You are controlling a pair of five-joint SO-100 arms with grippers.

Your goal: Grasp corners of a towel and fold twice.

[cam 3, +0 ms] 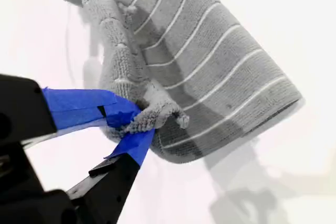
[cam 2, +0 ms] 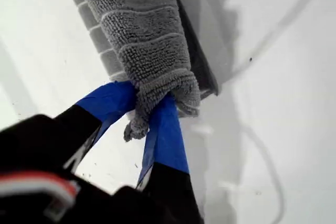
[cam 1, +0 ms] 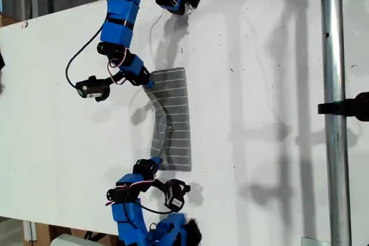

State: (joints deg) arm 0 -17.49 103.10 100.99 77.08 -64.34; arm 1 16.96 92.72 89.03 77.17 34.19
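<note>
Towel [cam 1: 173, 120]: grey, white-striped, folded over.

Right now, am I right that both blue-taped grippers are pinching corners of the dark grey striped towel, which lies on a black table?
Nearly right. Each gripper does pinch a corner of the dark grey striped towel: my first gripper and my second gripper. But the table is white, not black, as the exterior view shows.

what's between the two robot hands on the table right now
The towel: the exterior view shows it stretched from one hand to the other, each clamped on a corner.
</note>
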